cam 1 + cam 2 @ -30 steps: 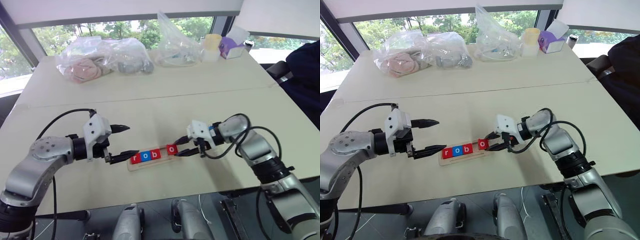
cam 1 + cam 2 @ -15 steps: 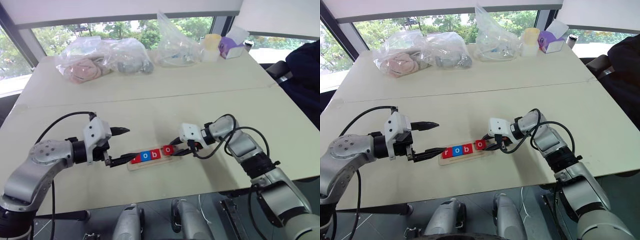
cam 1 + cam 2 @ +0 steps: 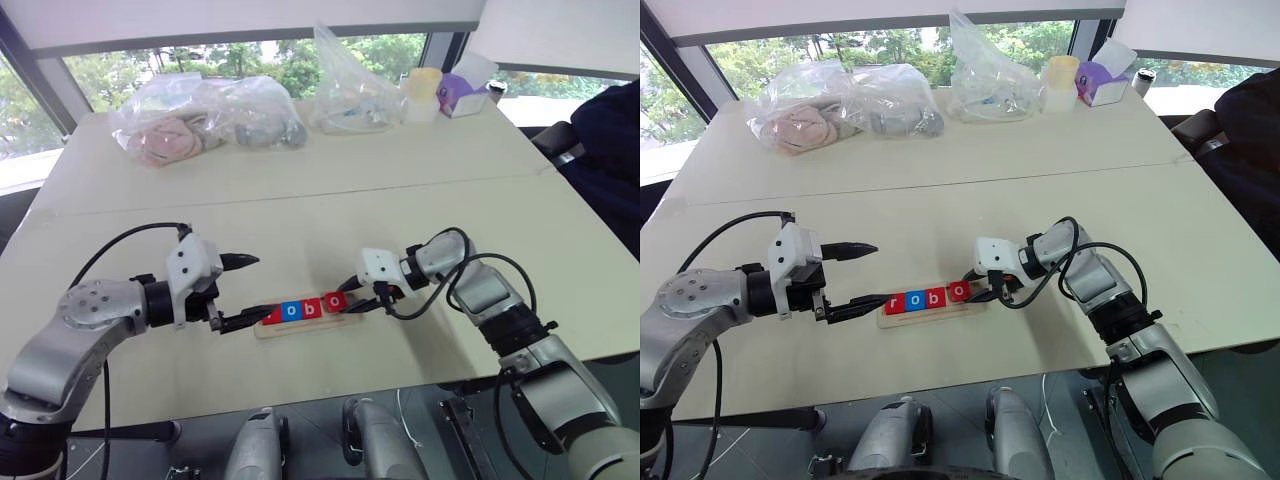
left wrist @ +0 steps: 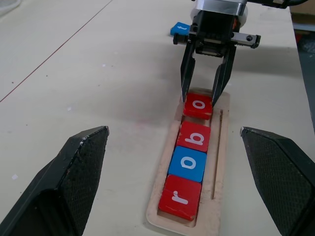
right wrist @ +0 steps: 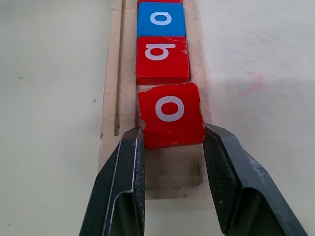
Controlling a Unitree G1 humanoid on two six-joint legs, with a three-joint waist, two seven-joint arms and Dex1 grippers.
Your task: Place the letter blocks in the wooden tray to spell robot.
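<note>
arms: silver-grey | wrists: white housings | cables: black loops | jaws: black, textured

- A pale table [image 3: 420,210] carried everything.
- The wooden tray [image 4: 220,162] lay near its front edge.
- A blue letter block [image 4: 180,28] lay beyond the tray.
- Clear plastic bags [image 3: 205,115], a cup [image 3: 423,92] and a purple box [image 3: 462,95] stood along its far edge.

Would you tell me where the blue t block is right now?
In the left wrist view, the blue t block lies on the table beyond the wooden tray, behind the right gripper.
</note>
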